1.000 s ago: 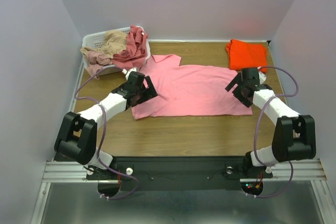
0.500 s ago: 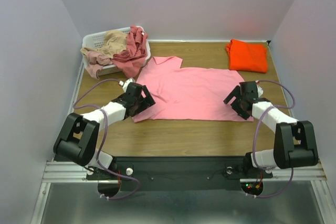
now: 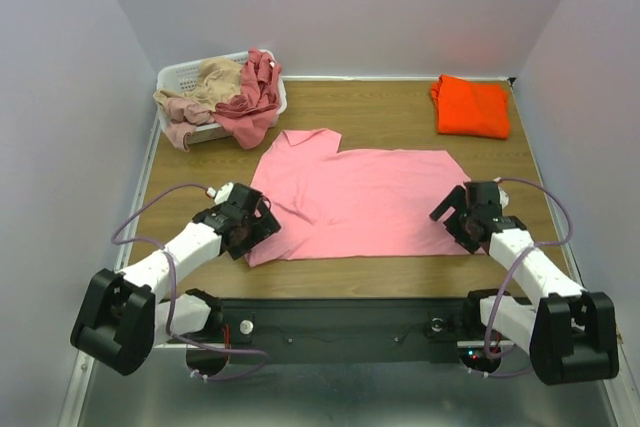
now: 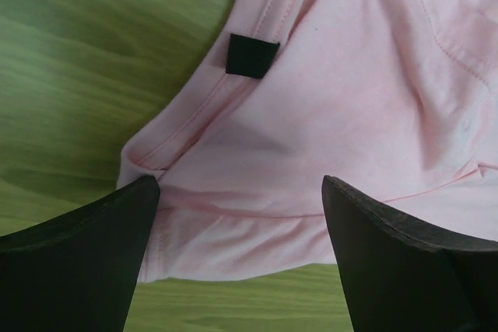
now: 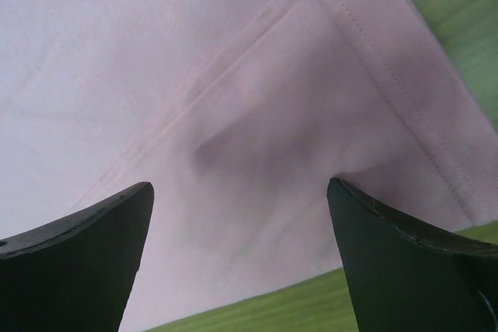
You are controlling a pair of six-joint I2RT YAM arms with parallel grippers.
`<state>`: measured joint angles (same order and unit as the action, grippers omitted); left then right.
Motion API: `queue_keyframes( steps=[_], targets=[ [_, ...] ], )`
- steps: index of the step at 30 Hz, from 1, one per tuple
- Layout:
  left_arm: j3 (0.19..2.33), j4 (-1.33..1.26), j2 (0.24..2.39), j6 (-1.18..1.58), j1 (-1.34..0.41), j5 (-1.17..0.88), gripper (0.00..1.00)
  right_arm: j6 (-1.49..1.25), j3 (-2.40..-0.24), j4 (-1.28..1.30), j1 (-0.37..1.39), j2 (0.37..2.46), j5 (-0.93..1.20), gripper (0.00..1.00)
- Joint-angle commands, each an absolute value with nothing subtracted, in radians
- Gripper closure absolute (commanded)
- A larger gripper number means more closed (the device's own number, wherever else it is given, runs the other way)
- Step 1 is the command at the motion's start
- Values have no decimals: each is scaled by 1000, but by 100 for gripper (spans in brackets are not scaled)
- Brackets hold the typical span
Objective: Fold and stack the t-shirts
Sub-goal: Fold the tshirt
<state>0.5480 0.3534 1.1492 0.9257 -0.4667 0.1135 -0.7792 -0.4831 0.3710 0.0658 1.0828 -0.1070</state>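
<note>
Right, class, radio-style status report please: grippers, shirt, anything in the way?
Left gripper open over pink t-shirt, label end. Right gripper open over its opposite end. Shirt spread flat, not yet folded; orange t-shirt folded, far right. Nothing in the way.

- The pink t-shirt (image 3: 360,202) is showing as soft matt cloth, with fine stitched hems and a dark label (image 4: 250,56).
- The orange t-shirt (image 3: 470,107) is looking matt cloth too.
- The table (image 3: 400,117) is showing smooth wood grain.
- The basket (image 3: 175,75) is looking like white plastic.
- The fingers (image 4: 78,262) of the left gripper (image 4: 237,184) are appearing matt black.
</note>
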Motion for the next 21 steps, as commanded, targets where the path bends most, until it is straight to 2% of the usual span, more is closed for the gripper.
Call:
queue_keyframes(
  steps=[1, 6, 8, 12, 15, 21],
  targets=[
    [493, 502, 1079, 986, -471, 109, 2, -813, -448, 528, 63, 978, -95, 0],
    [540, 595, 967, 1020, -479, 126, 2, -811, -486, 558, 63, 881, -74, 0],
    [618, 664, 889, 1019, -480, 167, 2, -799, -550, 567, 63, 891, -90, 0],
    [788, 697, 880, 986, -482, 225, 2, -778, -647, 566, 63, 929, -118, 0],
    [891, 609, 945, 913, -482, 232, 1, -755, -748, 566, 63, 968, -187, 0],
    [1089, 353, 1305, 695, -495, 181, 1, -733, -865, 558, 61, 1087, -212, 0]
  ],
)
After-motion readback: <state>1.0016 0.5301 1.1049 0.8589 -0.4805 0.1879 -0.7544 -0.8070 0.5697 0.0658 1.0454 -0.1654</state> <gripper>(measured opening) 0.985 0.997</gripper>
